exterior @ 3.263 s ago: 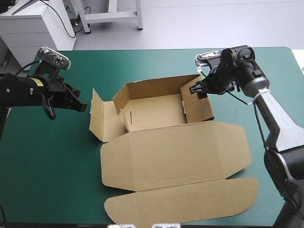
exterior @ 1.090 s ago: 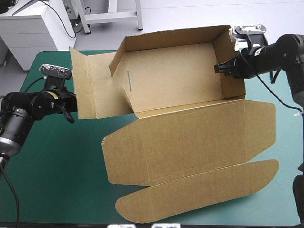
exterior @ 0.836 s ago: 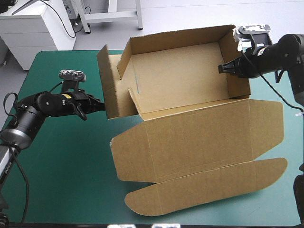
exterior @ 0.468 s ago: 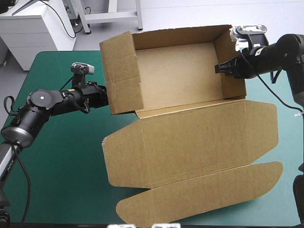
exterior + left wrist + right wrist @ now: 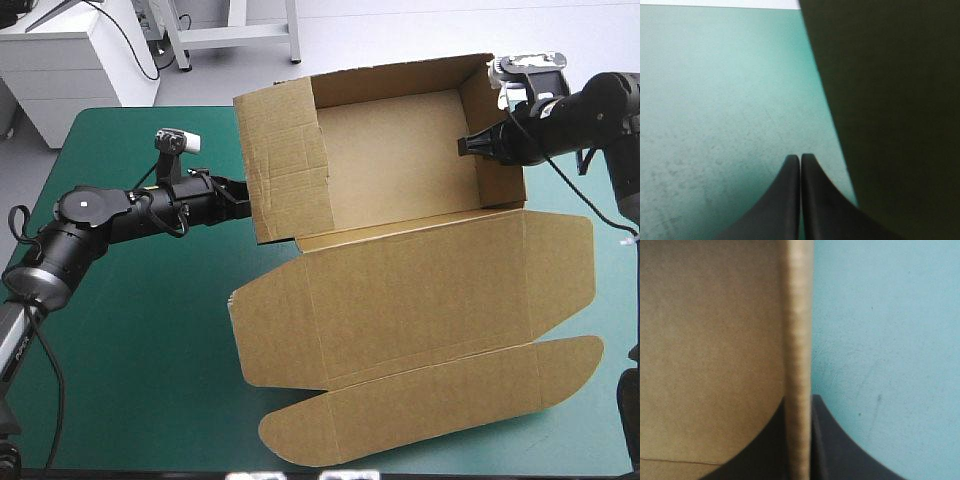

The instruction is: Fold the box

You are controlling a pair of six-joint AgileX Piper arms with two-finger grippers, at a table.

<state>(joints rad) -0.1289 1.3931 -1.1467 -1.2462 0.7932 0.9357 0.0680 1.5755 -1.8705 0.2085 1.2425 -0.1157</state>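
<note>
Box and robot: one brown box, one right gripper, one left gripper.
The right gripper pinches one side wall between its black fingers. The left gripper is pressed closed, just beside the other side wall, over the teal-green table.

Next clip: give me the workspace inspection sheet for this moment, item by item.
surface: teal-green cover, lying flat.
job's things: box, brown, an open tray with its walls raised; lid spread flat toward the table's near edge.
clutter: nothing seen.
hands: left hand shut, its tip by the outside of the tray's left wall; right hand shut on the box, on the right wall.
cables: nothing seen loose on the cover.
surroundings: a white cabinet and a metal frame just beyond the table's far edge.
</note>
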